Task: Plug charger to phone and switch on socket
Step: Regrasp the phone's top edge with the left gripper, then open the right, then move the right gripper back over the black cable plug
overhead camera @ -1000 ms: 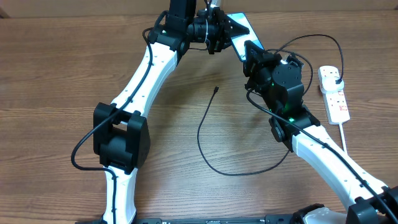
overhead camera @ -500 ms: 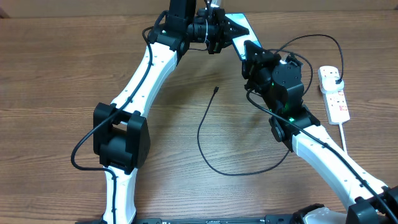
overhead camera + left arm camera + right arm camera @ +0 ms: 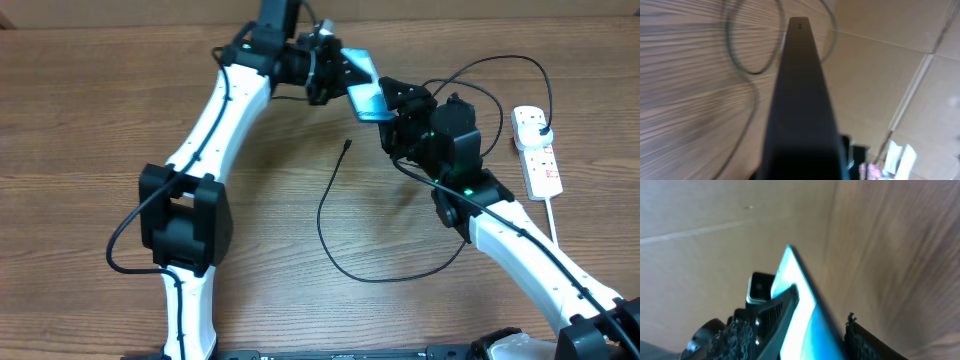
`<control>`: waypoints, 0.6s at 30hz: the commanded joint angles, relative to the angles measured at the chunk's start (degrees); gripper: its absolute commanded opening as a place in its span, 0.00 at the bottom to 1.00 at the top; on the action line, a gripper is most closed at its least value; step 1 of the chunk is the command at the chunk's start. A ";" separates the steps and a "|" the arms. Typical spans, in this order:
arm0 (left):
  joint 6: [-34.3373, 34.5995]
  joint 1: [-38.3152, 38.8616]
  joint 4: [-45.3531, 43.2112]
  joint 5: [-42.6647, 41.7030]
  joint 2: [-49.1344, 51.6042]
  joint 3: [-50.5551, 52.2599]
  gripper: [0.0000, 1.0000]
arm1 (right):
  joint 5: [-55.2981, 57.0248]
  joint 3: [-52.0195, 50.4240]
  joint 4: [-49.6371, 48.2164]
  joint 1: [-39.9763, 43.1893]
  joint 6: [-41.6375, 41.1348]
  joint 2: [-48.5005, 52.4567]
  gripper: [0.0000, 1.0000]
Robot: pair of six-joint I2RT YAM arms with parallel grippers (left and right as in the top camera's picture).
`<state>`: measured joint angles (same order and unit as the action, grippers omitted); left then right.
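The phone (image 3: 367, 97), its screen lit cyan, hangs tilted above the far middle of the table. My left gripper (image 3: 338, 75) is shut on it, and in the left wrist view its dark body (image 3: 800, 100) runs straight out from the jaws. My right gripper (image 3: 821, 305) stands open round the phone's other end (image 3: 807, 322), with one finger (image 3: 777, 307) against the screen and the other finger (image 3: 860, 337) a little apart. The charger (image 3: 330, 200) loops loosely over the wood, its tip (image 3: 346, 145) lying free. The socket (image 3: 540, 160) lies at the right with a white plug (image 3: 540, 121) in it.
The thick white cord (image 3: 552, 215) runs from the socket toward the front right. A pale cardboard wall (image 3: 730, 225) stands behind the table's far edge. The cable's loop (image 3: 380, 278) lies between the two arms.
My right gripper has opened from a shut hold on the phone. The left arm has swung left and carried the phone away from the far edge, tilting it toward the middle.
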<state>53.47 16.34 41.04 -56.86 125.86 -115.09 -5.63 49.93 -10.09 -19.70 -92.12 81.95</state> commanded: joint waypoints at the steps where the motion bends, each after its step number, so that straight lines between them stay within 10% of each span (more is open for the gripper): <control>1: -13.33 -4.55 4.09 -1.20 -0.20 -0.94 0.04 | -3.13 1.20 1.60 3.67 7.06 -0.39 0.66; 18: -38.91 -14.38 32.46 -16.37 -0.20 -0.94 0.04 | -15.87 1.20 37.66 12.33 40.68 -0.39 0.77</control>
<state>20.49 2.63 71.94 -65.19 125.93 -115.07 -20.47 50.30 25.80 -7.53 -59.33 81.93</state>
